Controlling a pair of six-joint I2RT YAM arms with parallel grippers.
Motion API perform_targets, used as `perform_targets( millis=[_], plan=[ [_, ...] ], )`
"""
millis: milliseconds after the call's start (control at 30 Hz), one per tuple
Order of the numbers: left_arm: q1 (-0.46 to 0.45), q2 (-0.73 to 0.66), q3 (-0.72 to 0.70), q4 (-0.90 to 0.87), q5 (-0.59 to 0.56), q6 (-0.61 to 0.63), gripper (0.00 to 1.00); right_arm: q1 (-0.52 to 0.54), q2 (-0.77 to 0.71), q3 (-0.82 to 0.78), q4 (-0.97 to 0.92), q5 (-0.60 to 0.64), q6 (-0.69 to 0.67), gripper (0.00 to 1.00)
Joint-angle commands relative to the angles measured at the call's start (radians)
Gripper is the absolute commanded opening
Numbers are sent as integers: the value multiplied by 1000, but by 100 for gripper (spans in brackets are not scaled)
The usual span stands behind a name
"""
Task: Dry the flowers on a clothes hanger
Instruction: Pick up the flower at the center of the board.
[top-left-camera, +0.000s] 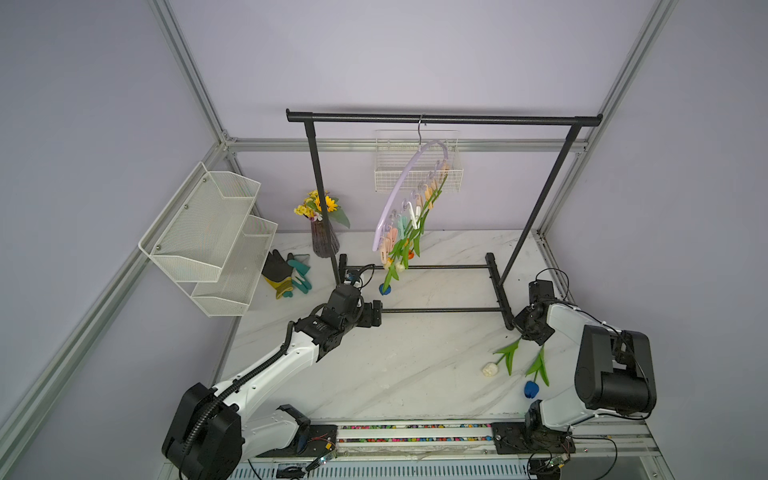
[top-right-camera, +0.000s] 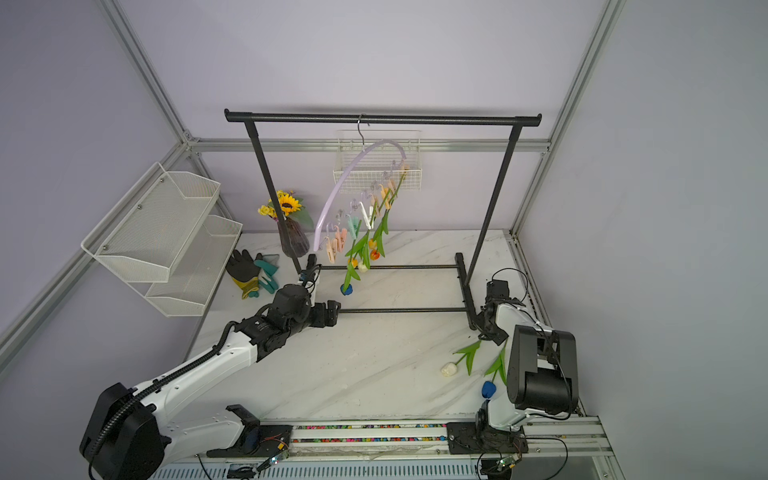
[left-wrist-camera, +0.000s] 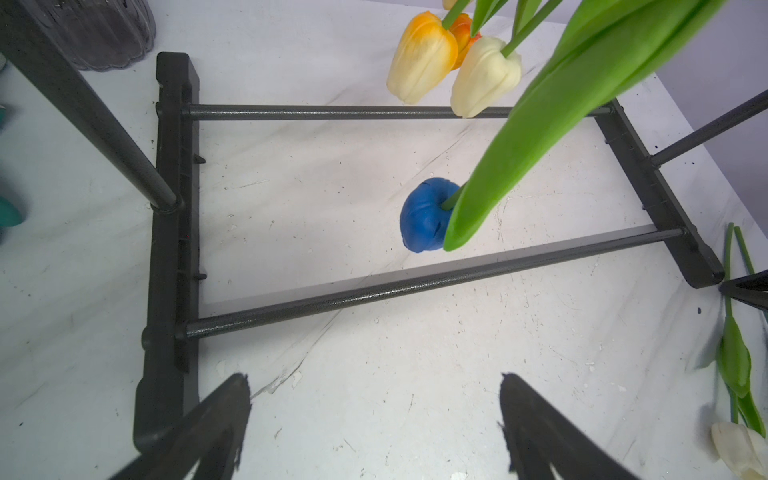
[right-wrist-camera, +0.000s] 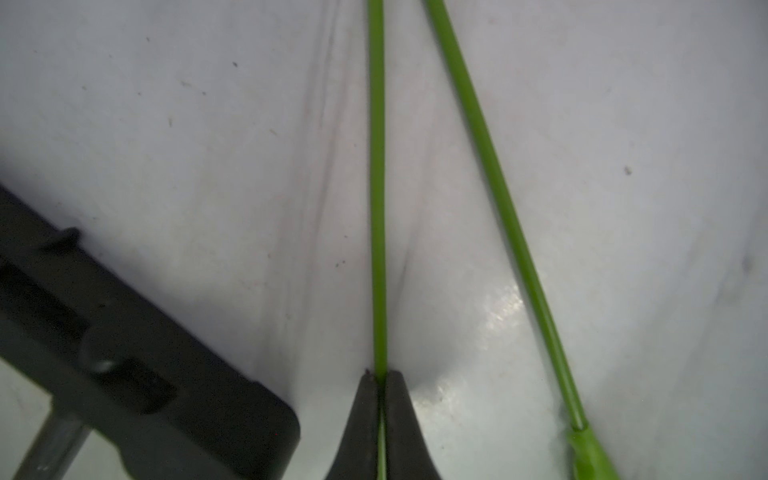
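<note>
**Flowers (top-left-camera: 405, 245) on the clothes hanger (top-left-camera: 390, 199), task partly done.** Several tulips hang head down from the clips of the lilac clothes hanger. Its hook rides on the top bar of the black rack (top-left-camera: 440, 119). Yellow, orange, white and blue heads can be made out. The hanging blue head (left-wrist-camera: 424, 216) is the lowest, above the bench (top-left-camera: 415, 374) between the rack's two floor rails.

Two tulips are not yet hung. A white tulip (top-left-camera: 490, 369) and a blue tulip (top-left-camera: 531, 389) lie close together on the bench near the rack's foot, their stems running toward the right arm. The right fingers (right-wrist-camera: 381, 376) are pressed together on one thin green stem at bench level, and a second stem lies free just beside them. Which of the two tulips is pinched cannot be told. The left fingers (left-wrist-camera: 374, 380) stand spread wide and hold nothing, near the rack's front rail.

By this reading, lifting and clipping these two tulips is what the task has yet to see.

**Containers.** The wire basket (top-left-camera: 453, 178) on the back wall and the two-tier mesh shelf (top-left-camera: 216, 232) on the side wall show no contents. The ribbed purple vase (top-left-camera: 324, 243) holds sunflowers (top-left-camera: 320, 205). A pair of gloves (top-left-camera: 286, 274) lies on the bench beside the vase.
</note>
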Motion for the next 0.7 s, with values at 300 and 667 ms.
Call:
perform_targets(
  millis=[300,667],
  plan=[
    [5,-33,91,-36,-66,-10,95,-6,-108,50,4,-5,-60,0],
    [35,-95,100,-106,-198,-74,94,-5,-438,181,97,-25,-202,0]
  ],
)
